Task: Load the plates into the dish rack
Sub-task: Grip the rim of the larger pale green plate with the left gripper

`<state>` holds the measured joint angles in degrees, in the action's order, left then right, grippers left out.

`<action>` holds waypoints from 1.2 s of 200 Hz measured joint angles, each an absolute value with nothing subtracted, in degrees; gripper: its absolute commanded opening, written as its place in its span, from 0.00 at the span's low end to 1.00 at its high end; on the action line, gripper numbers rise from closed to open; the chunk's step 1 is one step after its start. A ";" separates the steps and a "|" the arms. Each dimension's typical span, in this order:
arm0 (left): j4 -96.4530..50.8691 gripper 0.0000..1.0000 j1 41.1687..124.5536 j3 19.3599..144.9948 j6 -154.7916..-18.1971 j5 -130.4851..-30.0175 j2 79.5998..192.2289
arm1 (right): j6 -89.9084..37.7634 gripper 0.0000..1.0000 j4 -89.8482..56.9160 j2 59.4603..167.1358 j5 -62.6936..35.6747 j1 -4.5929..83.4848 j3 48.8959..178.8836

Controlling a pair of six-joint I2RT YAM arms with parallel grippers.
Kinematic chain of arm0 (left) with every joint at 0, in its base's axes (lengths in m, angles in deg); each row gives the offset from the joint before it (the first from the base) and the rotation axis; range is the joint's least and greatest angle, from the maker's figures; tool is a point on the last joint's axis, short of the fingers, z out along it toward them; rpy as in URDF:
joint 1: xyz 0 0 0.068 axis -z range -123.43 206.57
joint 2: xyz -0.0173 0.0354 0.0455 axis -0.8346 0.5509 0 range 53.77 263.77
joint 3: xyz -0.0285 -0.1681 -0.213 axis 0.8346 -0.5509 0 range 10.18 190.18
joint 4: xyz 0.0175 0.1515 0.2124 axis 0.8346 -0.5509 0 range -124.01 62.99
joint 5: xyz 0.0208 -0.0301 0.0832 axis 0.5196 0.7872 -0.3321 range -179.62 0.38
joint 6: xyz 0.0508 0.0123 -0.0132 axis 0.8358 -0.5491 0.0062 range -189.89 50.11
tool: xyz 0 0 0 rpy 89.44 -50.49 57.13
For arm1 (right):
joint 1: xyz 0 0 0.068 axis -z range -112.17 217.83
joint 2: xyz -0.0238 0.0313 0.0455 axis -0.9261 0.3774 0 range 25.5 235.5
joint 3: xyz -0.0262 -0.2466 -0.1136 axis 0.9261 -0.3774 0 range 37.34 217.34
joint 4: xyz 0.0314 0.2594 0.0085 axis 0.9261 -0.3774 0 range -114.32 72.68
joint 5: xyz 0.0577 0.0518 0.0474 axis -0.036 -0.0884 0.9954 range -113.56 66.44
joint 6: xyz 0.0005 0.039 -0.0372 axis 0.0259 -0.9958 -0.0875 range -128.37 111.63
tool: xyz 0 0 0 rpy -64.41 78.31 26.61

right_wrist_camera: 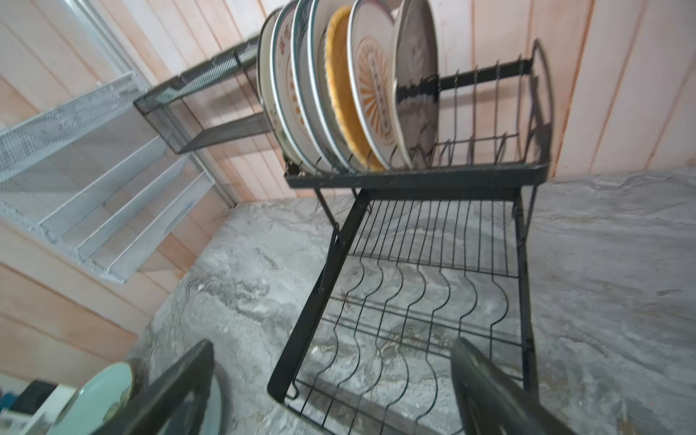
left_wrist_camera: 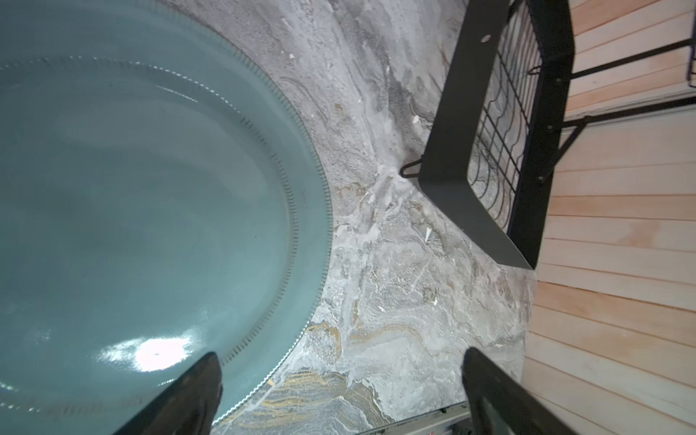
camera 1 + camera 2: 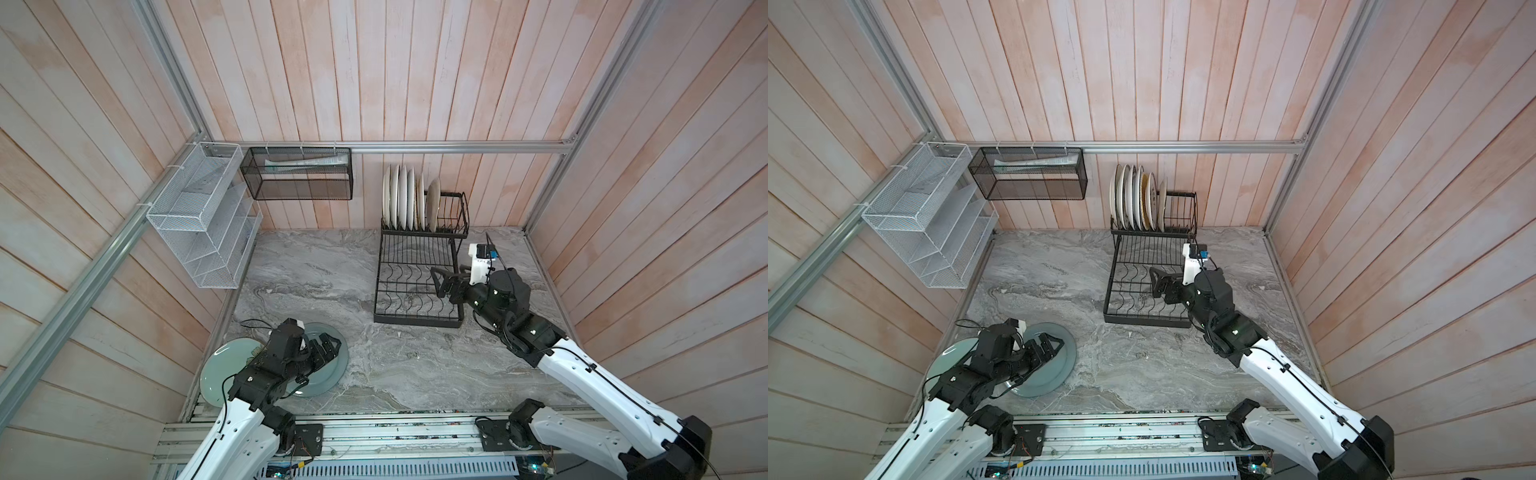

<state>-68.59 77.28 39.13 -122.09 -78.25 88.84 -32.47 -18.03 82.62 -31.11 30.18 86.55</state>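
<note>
My left gripper (image 3: 328,348) (image 2: 339,363) fingers apart above grey-blue plate (image 3: 337,370) (image 2: 150,196) at 8 o'clock, my right gripper (image 3: 438,282) (image 1: 331,348) also apart, empty, over dish rack (image 3: 415,321) (image 1: 414,180) at 1 o'clock, plates (image 3: 409,199) (image 1: 350,86) upright there.

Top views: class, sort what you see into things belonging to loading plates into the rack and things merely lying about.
Belongs: black two-tier wire dish rack; upright round plates in its upper tier; grey-blue round plate and pale green round plate on the counter.
Lying about: white mesh tiered organizer; black fine-mesh rectangular basket.
</note>
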 measured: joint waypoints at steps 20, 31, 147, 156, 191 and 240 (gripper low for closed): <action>-65.12 1.00 77.28 37.77 -122.92 -79.12 91.77 | -32.10 0.98 -16.82 82.47 -30.48 28.32 82.90; -63.28 1.00 77.28 36.98 -123.05 -79.67 93.87 | -31.99 0.98 -16.26 82.40 -30.02 28.08 80.89; -44.20 1.00 77.28 32.44 -123.16 -81.02 108.45 | -28.91 0.98 -7.49 78.69 -23.84 27.73 68.78; -42.50 1.00 77.28 32.00 -123.30 -81.13 109.63 | -28.69 0.98 -6.92 78.69 -23.40 27.73 68.10; -35.81 1.00 77.28 31.59 -123.60 -81.11 114.02 | -27.97 0.98 -5.11 78.69 -21.96 27.73 66.77; -23.63 1.00 77.52 33.31 -125.07 -80.93 123.07 | -27.62 0.98 -2.73 78.80 -21.17 27.73 65.06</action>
